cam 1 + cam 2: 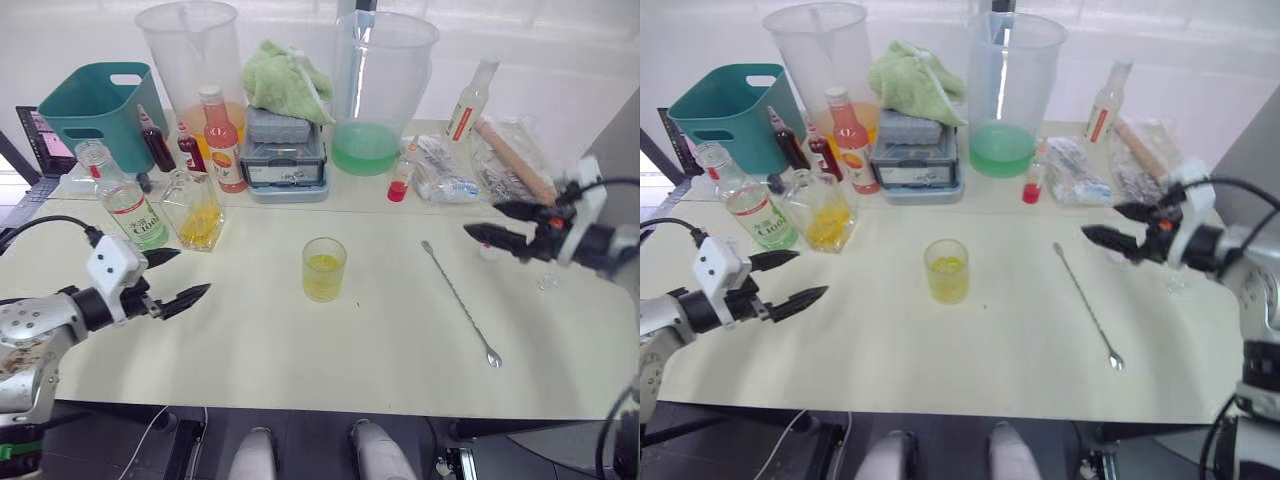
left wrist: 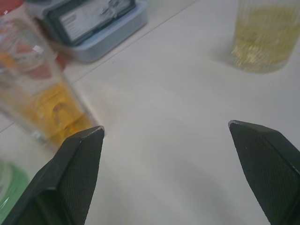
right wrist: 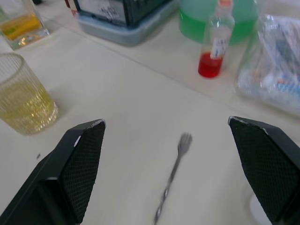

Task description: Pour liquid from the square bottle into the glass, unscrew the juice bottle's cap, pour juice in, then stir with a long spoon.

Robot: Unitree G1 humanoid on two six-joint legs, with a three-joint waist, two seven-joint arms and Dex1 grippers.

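The glass (image 1: 324, 269) stands in the middle of the table (image 1: 300, 340) with yellow drink in it, about half full. The square bottle (image 1: 193, 208) stands upright at the back left, with some yellow liquid left inside, and nobody is holding it. So my guess is that the first pour is done. Just beside it, on its left, stands the juice bottle (image 1: 126, 203) with the green and white label, and it has no cap on top. A small white round thing lies on the table near the right gripper, and it may be the cap (image 1: 488, 252), but it is too small to be sure. If the top is already off, the step in hand is pouring the juice. The left gripper (image 1: 172, 276) hangs over the table near the two bottles, its two black fingers spread wide apart and holding nothing. The right gripper (image 1: 493, 222) hangs over the right side of the table, also spread wide and holding nothing. The long spoon (image 1: 460, 301) lies flat between the glass and the right gripper, with its little bowl at the end nearest the robot. Next, I think the left gripper needs to reach back to the juice bottle, close around its body, and tip it over the glass without bumping the square bottle.
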